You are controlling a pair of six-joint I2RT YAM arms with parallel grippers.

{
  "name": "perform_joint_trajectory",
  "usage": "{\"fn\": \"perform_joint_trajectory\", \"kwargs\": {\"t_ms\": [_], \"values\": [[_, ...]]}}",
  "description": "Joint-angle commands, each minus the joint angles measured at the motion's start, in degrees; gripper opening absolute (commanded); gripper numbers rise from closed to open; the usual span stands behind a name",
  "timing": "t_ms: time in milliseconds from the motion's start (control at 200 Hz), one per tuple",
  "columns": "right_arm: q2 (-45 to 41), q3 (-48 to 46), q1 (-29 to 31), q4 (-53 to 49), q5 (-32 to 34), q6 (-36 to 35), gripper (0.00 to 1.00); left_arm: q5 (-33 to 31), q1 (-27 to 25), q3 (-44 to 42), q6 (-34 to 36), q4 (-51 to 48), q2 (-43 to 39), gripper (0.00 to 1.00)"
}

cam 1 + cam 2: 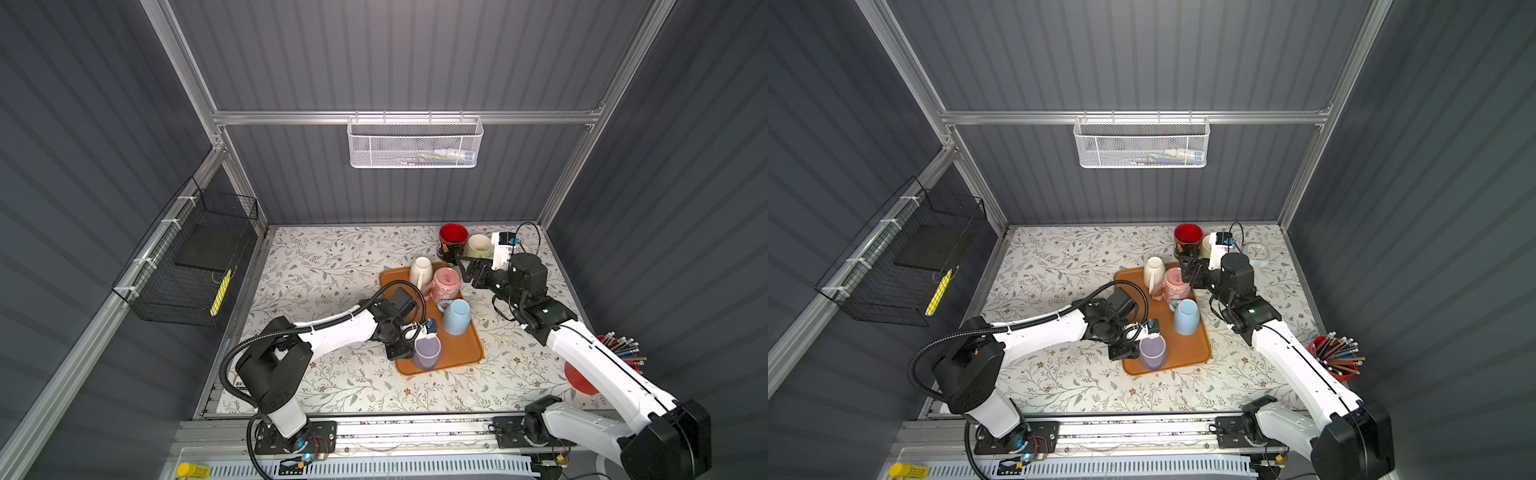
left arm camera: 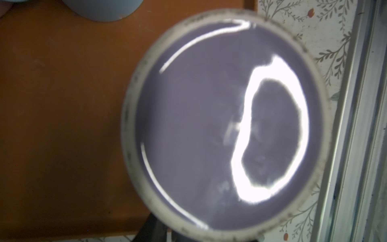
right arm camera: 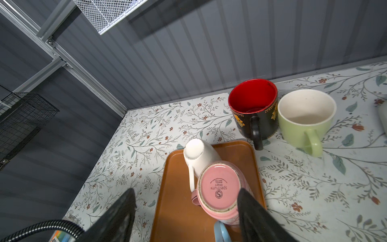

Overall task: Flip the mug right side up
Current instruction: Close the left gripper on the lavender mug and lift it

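Observation:
An orange tray [image 1: 461,349] [image 1: 1183,349] carries several mugs standing upside down. The lilac mug [image 1: 427,353] [image 1: 1152,353] is at the tray's near end. My left gripper [image 1: 401,351] [image 1: 1125,351] presses against its left side. In the left wrist view its base [image 2: 209,125] fills the picture, and only a dark fingertip [image 2: 150,228] shows beneath it, so the grip is hidden. My right gripper [image 1: 467,270] [image 3: 186,211] hangs open above the pink mug [image 1: 446,284] [image 3: 218,188], holding nothing.
A white mug [image 1: 420,272] [image 3: 196,155] and a blue mug [image 1: 456,318] also stand inverted on the tray. A red-lined black mug [image 1: 453,241] [image 3: 253,109] and a green mug [image 1: 478,246] [image 3: 303,119] stand upright behind it. A red pencil cup [image 1: 1335,357] sits at the right.

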Motion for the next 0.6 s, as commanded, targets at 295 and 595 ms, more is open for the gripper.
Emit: {"fn": "perform_joint_trajectory", "kwargs": {"t_ms": [295, 595], "values": [[0.51, -0.83, -0.19, 1.66, -1.79, 1.11, 0.76, -1.24, -1.08, 2.21, -0.92, -1.45, 1.29, 0.27], [0.5, -0.57, -0.21, 1.74, -1.94, 1.16, 0.76, -1.68, -1.82, 2.95, -1.34, -1.47, 0.54, 0.03]]}}
